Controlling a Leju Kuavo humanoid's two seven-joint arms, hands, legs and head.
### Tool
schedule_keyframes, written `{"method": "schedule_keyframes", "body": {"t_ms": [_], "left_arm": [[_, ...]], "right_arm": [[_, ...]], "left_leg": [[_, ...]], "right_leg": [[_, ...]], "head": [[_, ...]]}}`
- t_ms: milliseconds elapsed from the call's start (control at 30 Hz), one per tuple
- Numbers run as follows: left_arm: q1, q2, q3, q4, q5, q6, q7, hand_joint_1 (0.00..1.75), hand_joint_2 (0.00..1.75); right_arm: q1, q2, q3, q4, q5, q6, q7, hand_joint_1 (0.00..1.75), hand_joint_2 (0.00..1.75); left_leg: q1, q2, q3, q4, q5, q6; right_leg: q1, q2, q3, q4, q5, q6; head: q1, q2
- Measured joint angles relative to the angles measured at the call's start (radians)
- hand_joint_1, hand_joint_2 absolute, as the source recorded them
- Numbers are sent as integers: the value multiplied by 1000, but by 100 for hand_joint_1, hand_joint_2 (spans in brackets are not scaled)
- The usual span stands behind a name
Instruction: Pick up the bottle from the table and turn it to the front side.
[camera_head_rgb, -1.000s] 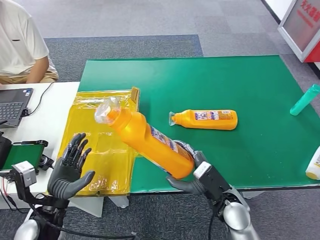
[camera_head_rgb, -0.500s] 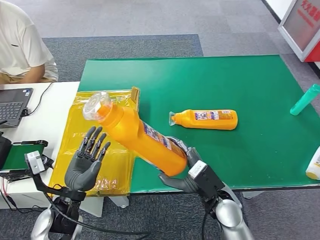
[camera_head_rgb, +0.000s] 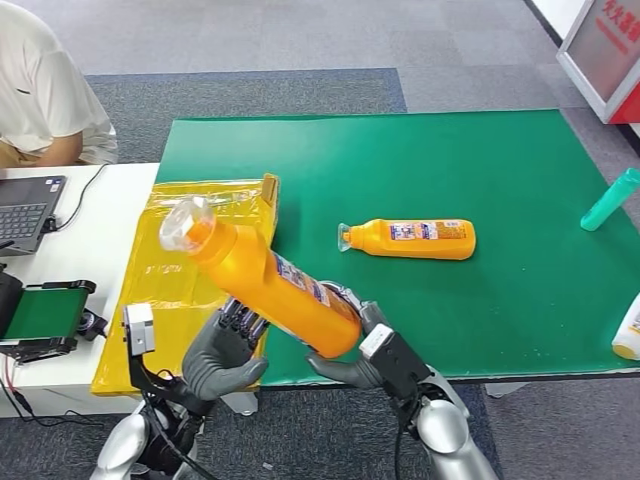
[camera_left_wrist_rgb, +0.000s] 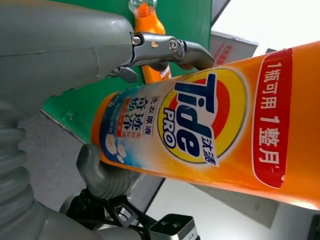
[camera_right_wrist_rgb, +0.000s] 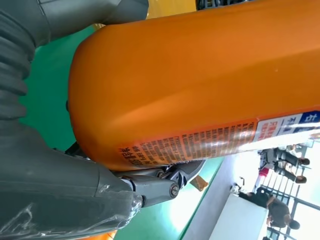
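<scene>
Bottle (camera_head_rgb: 260, 285) is off the table and in the air, tilted, its clear cap toward ten o'clock over the yellow plastic bag (camera_head_rgb: 162, 290) and its base toward four o'clock. I have my right hand (camera_head_rgb: 355, 345) clamped around the base end; the right wrist view shows fingers wrapped under the orange body. My left hand (camera_head_rgb: 223, 355) sits under the middle of the bottle with fingers curled upward against it (whether it actually bears on the plastic or just cups it, I cannot tell).

I judge this as the turning step: the pick is done, and the left wrist view shows the printed front label facing down toward that camera, not up toward the head camera. Next I would need the left hand to take a firm hold so the right can let go and regrip, rolling the body about its long axis.

The bottle is smooth, glossy orange plastic, rounded at the shoulder, with a slick label, so I expect it to slide if held loosely. A second bottle (camera_head_rgb: 411, 238) lies flat on the green mat (camera_head_rgb: 490, 160) at two o'clock.
</scene>
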Motion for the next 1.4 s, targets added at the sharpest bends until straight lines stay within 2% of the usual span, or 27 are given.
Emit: {"method": "schedule_keyframes", "body": {"t_ms": [100, 233, 467, 700, 1033, 1167, 1400], "left_arm": [[-40, 3, -26, -6, -85, 18, -19, 0, 175], [-90, 2, -47, -27, -109, 37, 1, 0, 175], [-121, -5, -64, -38, -172, 77, -36, 0, 175], [-160, -50, -65, -45, -189, 98, -50, 0, 175], [-163, -76, -65, -45, -168, 103, -53, 1, 175], [-163, -82, -65, -45, -150, 121, -51, 175, 175], [-163, -85, -70, -44, -137, 138, -44, 175, 175]], "right_arm": [[-14, 0, 8, -8, 20, -13, -13, 175, 175], [-40, 1, 15, -41, 21, -11, 14, 175, 175], [-41, 1, 18, -48, 22, -12, 13, 175, 175], [-37, 1, 19, -48, 27, -13, 15, 175, 175], [-35, 1, 22, -47, 32, -18, 20, 175, 175], [-36, 1, 23, -46, 34, -26, 22, 175, 175], [-28, 1, 22, -48, 29, -39, 23, 175, 175]], "left_leg": [[0, 0, -1, 0, 1, 0], [0, 0, 0, 0, 1, 1], [0, 0, 0, 0, 1, 1], [0, 0, -1, 0, 1, 1], [0, 0, -1, 0, 1, 1], [0, 0, -1, 0, 1, 1], [0, 0, -1, 0, 1, 1]], "right_leg": [[0, 0, 0, 0, 1, 0], [0, 0, 0, 0, 2, 0], [0, 0, 0, 0, 1, 0], [0, 0, -1, 0, 2, 0], [0, 0, -1, 0, 2, 0], [0, 0, -1, 0, 1, 0], [0, 0, -1, 0, 1, 0]], "head": [[0, 0], [0, 0], [0, 0], [0, 0], [0, 0], [0, 0], [0, 0]]}}
